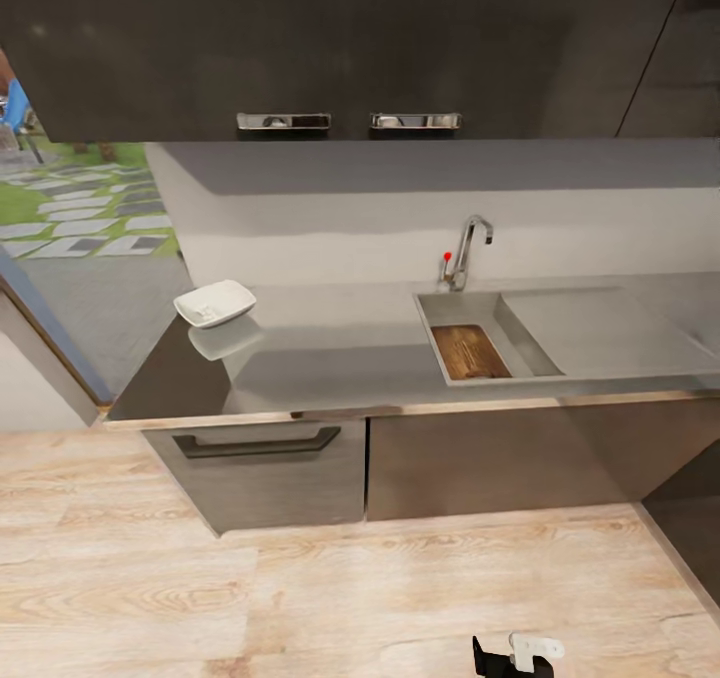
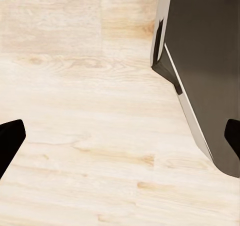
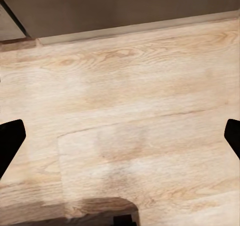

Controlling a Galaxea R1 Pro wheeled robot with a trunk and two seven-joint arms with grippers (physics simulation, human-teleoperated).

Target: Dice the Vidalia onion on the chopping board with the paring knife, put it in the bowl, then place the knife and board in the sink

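Brown chopping board (image 1: 470,351) in sink (image 1: 520,333), near end cut off; both grippers' fingers (image 2: 10,141) (image 3: 10,141) spread, empty.

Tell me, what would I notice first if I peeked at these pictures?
Probably the brown chopping board lying down inside the grey sink, below the curved chrome faucet. Next, the white bowl near the left end of the shiny countertop, with pale wooden floor in front.

Board in the sink, bowl on the countertop.
I see the brown chopping board (image 1: 470,351) lying flat inside the grey sink (image 1: 520,333); the white bowl (image 1: 214,303) stands upright near the left end of the dark countertop (image 1: 330,358).
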